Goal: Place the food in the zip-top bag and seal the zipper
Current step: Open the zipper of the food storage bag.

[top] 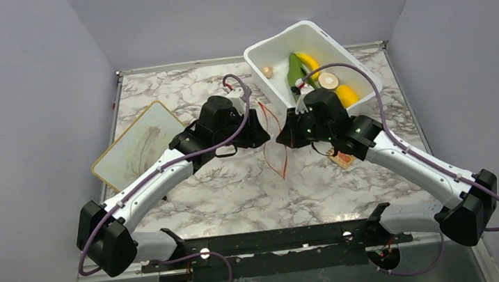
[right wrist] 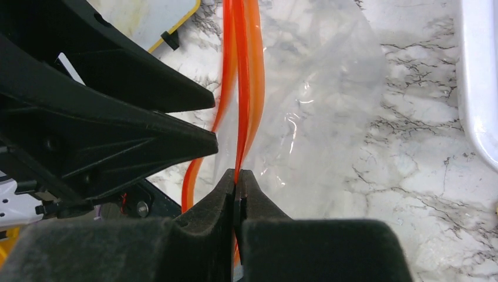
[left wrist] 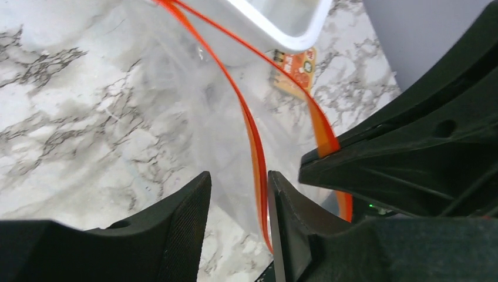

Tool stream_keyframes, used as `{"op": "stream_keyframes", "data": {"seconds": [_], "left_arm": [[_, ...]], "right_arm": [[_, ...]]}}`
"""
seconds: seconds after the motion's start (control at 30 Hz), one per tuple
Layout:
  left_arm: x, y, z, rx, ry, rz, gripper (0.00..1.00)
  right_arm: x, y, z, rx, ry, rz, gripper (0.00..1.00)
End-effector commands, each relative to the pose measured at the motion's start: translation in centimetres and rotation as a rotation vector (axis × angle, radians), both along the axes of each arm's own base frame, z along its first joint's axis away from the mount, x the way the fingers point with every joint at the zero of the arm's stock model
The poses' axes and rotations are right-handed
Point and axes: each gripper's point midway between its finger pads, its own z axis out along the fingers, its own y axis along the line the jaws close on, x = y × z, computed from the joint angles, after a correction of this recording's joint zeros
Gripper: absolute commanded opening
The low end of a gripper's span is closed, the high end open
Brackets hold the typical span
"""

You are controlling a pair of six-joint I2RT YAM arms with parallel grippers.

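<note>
At bench (top: 185,85) centre right pincer (right wrist: 236,176) clamps one zipper (right wrist: 244,88) lip of bag (right wrist: 329,88); left pincer (left wrist: 239,176) half-wide straddles other lip, no grip. Risk: it slips off thin strip or pinches mouth shut; food (top: 308,60) sits in tub (top: 271,41) at 1 o'clock
</note>
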Motion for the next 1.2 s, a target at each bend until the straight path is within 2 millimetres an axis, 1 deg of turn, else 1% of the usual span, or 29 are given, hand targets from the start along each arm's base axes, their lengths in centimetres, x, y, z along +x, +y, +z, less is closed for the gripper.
{"op": "stream_keyframes", "data": {"seconds": [0.0, 0.07, 0.17, 0.27, 0.37, 0.43, 0.53, 0.67, 0.83, 0.87, 0.9, 0.97, 1.03, 1.1, 1.17], "left_arm": [[1.0, 1.6, -0.7, 0.108, -0.046, 0.055, 0.42], [1.1, 2.0, -0.8, 0.124, -0.056, 0.064, 0.40], [1.2, 2.5, -0.8, 0.145, -0.066, 0.077, 0.34], [1.3, 2.9, -0.9, 0.162, -0.075, 0.086, 0.31], [1.4, 3.0, -1.4, 0.180, -0.073, 0.090, 0.29], [1.3, 2.8, -1.9, 0.183, -0.058, 0.077, 0.29], [0.9, 1.7, -2.5, 0.149, -0.021, 0.038, 0.29], [0.7, 0.6, -2.3, 0.095, 0.004, 0.017, 0.29], [1.2, 0.8, -3.0, 0.098, 0.004, 0.051, 0.30], [1.2, 0.9, -3.1, 0.102, 0.004, 0.053, 0.29], [1.1, 1.0, -3.1, 0.103, 0.003, 0.054, 0.22], [1.2, 1.2, -2.7, 0.102, -0.014, 0.062, 0.01], [1.4, 2.0, -1.9, 0.105, -0.055, 0.090, 0.00], [1.6, 3.0, -0.7, 0.110, -0.113, 0.126, 0.00], [1.8, 4.3, 0.4, 0.129, -0.166, 0.166, 0.00]], "right_arm": [[0.2, 0.2, 0.2, 0.016, -0.021, -0.011, 0.01], [0.2, 0.5, 0.1, 0.030, -0.025, 0.001, 0.01], [0.0, 0.9, 0.1, 0.059, -0.037, 0.016, 0.01], [0.0, 1.1, -0.1, 0.069, -0.036, 0.026, 0.01], [-0.3, 1.9, -0.1, 0.102, -0.031, 0.057, 0.01], [-0.6, 2.4, 0.1, 0.136, -0.030, 0.078, 0.01], [-0.8, 2.8, 0.2, 0.171, -0.036, 0.092, 0.01], [-0.8, 2.9, 0.0, 0.176, -0.037, 0.093, 0.01], [-1.0, 2.9, -0.4, 0.178, -0.034, 0.104, 0.01], [-1.0, 2.9, -0.3, 0.180, -0.038, 0.102, 0.01], [-1.0, 2.7, -0.2, 0.178, -0.044, 0.098, 0.01], [-0.8, 2.3, -0.1, 0.163, -0.055, 0.081, 0.01], [-0.3, 1.4, 0.0, 0.128, -0.070, 0.039, 0.01], [0.5, 0.0, 0.1, 0.080, -0.088, -0.040, 0.01], [1.1, -1.6, 0.7, 0.044, -0.113, -0.125, 0.01]]}}
